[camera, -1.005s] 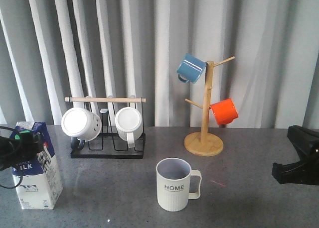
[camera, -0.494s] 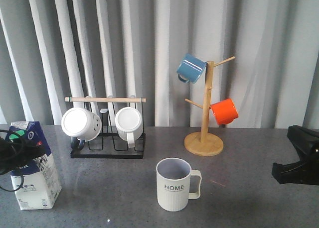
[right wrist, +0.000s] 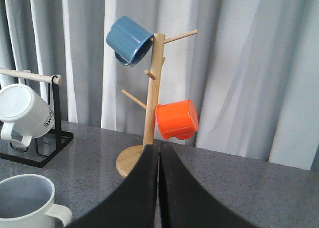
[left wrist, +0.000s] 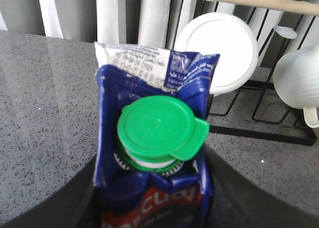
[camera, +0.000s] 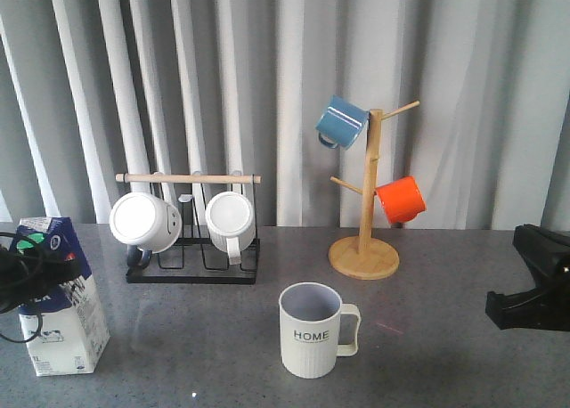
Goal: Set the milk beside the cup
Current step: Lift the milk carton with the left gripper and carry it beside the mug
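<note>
The milk (camera: 69, 312) is a blue and white carton with a green cap, standing at the table's front left and leaning slightly. My left gripper (camera: 40, 273) is shut on its upper part. In the left wrist view the dark fingers (left wrist: 75, 208) press both sides of the carton (left wrist: 149, 208) below the green cap (left wrist: 155, 127). The cup (camera: 311, 332), cream ribbed with "HOME", stands front centre with its handle to the right, well right of the milk. Its rim shows in the right wrist view (right wrist: 22, 203). My right gripper (camera: 524, 303) is shut and empty (right wrist: 159, 156) at the far right.
A black wire rack (camera: 191, 270) with a wooden bar holds two white mugs (camera: 144, 221) behind the milk. A wooden mug tree (camera: 365, 252) with a blue mug (camera: 342, 120) and an orange mug (camera: 400, 199) stands back right. Grey curtains hang behind.
The left gripper has closed on the carton. The carton shifted a little to the left and now leans slightly. The right arm has not moved.
</note>
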Action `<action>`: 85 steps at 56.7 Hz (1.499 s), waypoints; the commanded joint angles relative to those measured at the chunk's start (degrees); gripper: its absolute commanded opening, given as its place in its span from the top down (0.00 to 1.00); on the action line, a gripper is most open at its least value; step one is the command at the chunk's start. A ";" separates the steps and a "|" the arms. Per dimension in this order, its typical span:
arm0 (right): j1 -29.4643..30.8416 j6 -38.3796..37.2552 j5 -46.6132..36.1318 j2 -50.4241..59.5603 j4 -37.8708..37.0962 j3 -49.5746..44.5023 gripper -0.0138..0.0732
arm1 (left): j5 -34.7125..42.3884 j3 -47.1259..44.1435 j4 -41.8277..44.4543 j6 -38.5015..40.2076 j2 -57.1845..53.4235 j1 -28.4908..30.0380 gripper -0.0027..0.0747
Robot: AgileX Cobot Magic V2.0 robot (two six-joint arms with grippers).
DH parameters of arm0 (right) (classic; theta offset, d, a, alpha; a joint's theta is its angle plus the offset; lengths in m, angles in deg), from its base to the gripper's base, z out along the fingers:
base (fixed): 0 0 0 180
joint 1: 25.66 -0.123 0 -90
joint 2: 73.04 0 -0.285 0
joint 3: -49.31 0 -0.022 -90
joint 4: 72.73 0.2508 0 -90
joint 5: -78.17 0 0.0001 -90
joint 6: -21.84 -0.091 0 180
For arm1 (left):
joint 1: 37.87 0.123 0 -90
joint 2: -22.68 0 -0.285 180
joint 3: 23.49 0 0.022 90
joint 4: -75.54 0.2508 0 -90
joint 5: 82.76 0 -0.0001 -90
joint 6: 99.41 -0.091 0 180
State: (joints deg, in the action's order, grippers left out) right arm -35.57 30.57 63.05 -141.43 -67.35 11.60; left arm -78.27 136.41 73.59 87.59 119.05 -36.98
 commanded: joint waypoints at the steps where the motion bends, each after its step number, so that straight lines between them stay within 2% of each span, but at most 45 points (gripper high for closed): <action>1: 0.21 0.58 -4.14 1.08 -0.42 1.62 0.85 | 4.58 1.94 -0.44 0.06 -1.94 -0.42 0.71; 15: 0.21 0.58 -4.14 1.08 -0.42 1.62 0.85 | 3.84 1.94 -1.09 -0.11 -2.54 -0.44 0.71; 21: 0.21 0.58 -4.14 1.08 -0.42 1.62 0.85 | 2.83 1.94 -8.26 -5.28 -4.19 -1.91 0.71; 28: 0.21 0.58 -4.14 1.08 -0.42 1.62 0.85 | 2.89 1.94 -19.36 -22.08 -6.84 -5.92 0.71; 34: 0.21 0.58 -4.14 1.08 -0.42 1.62 0.85 | 4.98 1.94 -34.67 -37.84 -8.96 -10.86 0.71; 42: 0.21 0.58 -4.14 1.08 -0.42 1.62 0.85 | 14.54 1.94 -58.61 -56.43 -9.43 -18.98 0.71; 46: 0.21 0.58 -4.14 1.08 -0.42 1.62 0.85 | 21.16 2.00 -67.67 -61.51 -8.61 -23.40 0.71; 51: 0.21 0.58 -4.14 1.08 -0.42 1.62 0.85 | 26.85 2.00 -71.13 -61.90 -6.76 -28.41 0.71; 63: 0.21 0.58 -4.14 1.08 -0.42 1.62 0.85 | 29.17 2.71 -70.91 -59.45 -1.73 -36.34 0.71; 77: 0.21 0.58 -4.14 1.08 -0.42 1.62 0.85 | 30.29 6.66 -70.92 -59.87 2.69 -41.10 0.71; 85: 0.21 0.58 -4.14 1.08 -0.42 1.62 0.85 | 31.01 8.49 -70.84 -59.87 3.69 -41.72 0.71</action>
State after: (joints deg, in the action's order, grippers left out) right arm -35.57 30.57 63.10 -141.43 -67.35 11.60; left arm -50.46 142.06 0.91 27.51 124.50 -78.25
